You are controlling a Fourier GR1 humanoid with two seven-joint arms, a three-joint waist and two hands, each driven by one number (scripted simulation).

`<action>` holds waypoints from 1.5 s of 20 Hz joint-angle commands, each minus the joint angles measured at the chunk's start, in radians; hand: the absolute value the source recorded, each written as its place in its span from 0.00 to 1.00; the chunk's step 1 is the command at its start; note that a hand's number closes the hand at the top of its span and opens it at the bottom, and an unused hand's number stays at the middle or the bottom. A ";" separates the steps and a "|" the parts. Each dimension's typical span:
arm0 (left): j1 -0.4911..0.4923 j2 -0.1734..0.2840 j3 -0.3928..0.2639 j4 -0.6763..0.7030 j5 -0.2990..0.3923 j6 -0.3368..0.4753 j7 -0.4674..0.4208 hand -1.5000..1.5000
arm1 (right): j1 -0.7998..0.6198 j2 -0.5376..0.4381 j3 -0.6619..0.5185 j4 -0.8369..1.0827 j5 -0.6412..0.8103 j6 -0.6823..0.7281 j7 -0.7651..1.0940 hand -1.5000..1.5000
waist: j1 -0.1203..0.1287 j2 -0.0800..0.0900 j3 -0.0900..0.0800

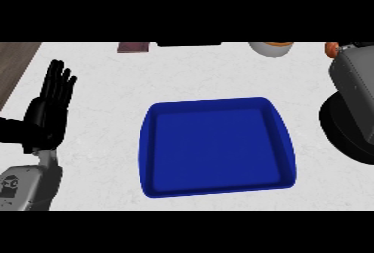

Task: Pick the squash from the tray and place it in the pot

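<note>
The white marbled desk fills most of the frame, with a strip of brown wood seen at the upper left edge. At the centre lies a large, deep-blue rectangular tray with rounded corners, and nothing is seen inside it: the squash is seen only in part, at the upper right edge of the view. At the right edge a bulky grey forearm is seen over a round black shape, which may be the pot, though this cannot be told for certain. The right hand itself is not shown, so whether the squash is held there cannot be told.

At the left of the frame the black left hand is held upright with straight, spread fingers, resting and holding nothing.

Along the top edge smaller things are partly cut off: a dark reddish flat object, a pale bowl-like object and the small orange-red squash at the upper right.

The main risk is judged to be the hidden release: if the squash is carried by the unseen hand, it could be let go off-centre, strike the black rim and roll onto the desk. A wide swing of the forearm could also knock the small items at the top right.
</note>
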 commanded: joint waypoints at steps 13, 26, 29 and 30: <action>-0.009 -0.023 0.011 -0.012 0.003 -0.025 -0.001 0.50 | 0.593 -0.207 -0.157 -0.566 -0.140 0.036 -0.028 1.00 | 0.016 0.014 0.002; -0.084 -0.023 0.018 0.031 -0.012 -0.039 0.034 0.50 | 0.687 -0.125 -0.390 -0.452 -0.518 -0.024 -0.331 0.00 | 0.038 0.022 0.004; -0.036 -0.034 0.004 -0.033 -0.028 -0.027 0.050 0.50 | 0.740 -0.133 -0.411 -0.474 -0.594 0.009 -0.473 0.00 | 0.036 0.018 0.003; -0.079 -0.001 0.052 0.047 -0.001 -0.073 0.016 0.50 | 0.721 -0.116 -0.397 -0.494 -0.572 -0.011 -0.466 0.00 | 0.035 0.019 0.003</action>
